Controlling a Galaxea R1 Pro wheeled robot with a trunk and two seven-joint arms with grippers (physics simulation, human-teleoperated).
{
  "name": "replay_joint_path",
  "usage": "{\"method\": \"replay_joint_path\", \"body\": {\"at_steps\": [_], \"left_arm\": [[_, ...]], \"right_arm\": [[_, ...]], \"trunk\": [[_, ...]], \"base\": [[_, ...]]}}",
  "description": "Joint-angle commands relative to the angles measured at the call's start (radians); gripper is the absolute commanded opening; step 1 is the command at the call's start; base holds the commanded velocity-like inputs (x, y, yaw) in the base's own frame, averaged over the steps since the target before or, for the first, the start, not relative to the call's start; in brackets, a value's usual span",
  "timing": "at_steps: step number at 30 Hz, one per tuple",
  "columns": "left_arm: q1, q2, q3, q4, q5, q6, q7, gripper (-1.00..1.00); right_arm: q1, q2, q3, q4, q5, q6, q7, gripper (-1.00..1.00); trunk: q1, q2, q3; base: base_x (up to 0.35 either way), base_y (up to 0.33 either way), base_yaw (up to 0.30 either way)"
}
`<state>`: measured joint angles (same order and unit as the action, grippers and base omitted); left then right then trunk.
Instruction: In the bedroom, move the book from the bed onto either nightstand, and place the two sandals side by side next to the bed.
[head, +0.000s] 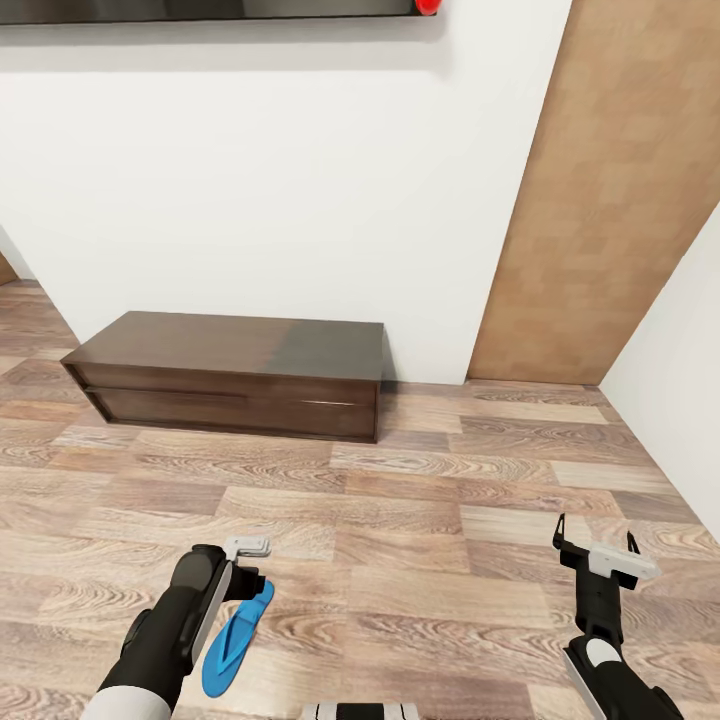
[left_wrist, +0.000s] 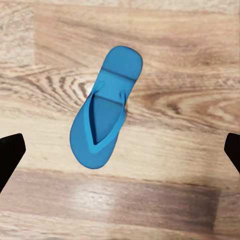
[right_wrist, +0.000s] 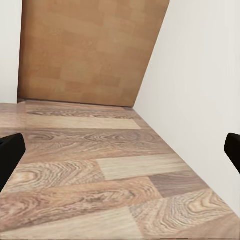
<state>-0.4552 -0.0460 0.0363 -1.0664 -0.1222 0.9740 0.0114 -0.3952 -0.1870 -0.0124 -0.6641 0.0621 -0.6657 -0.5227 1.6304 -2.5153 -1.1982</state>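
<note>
Left wrist view: blue sandal on floor, left gripper wide above — sandal pickup step; you descend, close. Right gripper wide, empty.

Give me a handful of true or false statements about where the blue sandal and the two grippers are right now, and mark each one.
1. The blue sandal lies flat on the wood-plank floor. True.
2. The left gripper is shut on the sandal. False: its fingers stand wide apart above the sandal, not touching it.
3. The right gripper holds a sandal. False: it is open and empty, pointing along the floor toward the wooden door.
4. The sandal rests on top of the dark brown TV bench. False: it is on the floor by the left arm, well in front of the bench.
5. The sandal's straps face up. True.
</note>
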Motion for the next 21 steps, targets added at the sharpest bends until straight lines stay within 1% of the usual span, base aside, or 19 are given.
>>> {"method": "replay_joint_path", "body": {"at_steps": [1,15,21], "left_arm": [[0.0,-0.001,0.002,-0.001,-0.005,0.004,-0.002,1.0],[0.0,-0.002,0.002,-0.001,-0.006,0.004,-0.002,1.0],[0.0,-0.002,0.002,-0.001,-0.005,0.003,-0.002,1.0]], "right_arm": [[-0.001,0.0,0.0,0.0,0.006,0.0,-0.007,1.0],[-0.001,0.001,0.0,0.001,0.01,-0.001,-0.007,1.0],[-0.001,0.003,0.001,0.001,0.011,-0.002,-0.007,1.0]], "trunk": [[0.0,-0.001,-0.005],[0.006,-0.004,-0.059],[0.006,-0.004,-0.059]], "base": [[0.0,0.0,0.0],[0.0,0.0,0.0],[0.0,0.0,0.0]]}}
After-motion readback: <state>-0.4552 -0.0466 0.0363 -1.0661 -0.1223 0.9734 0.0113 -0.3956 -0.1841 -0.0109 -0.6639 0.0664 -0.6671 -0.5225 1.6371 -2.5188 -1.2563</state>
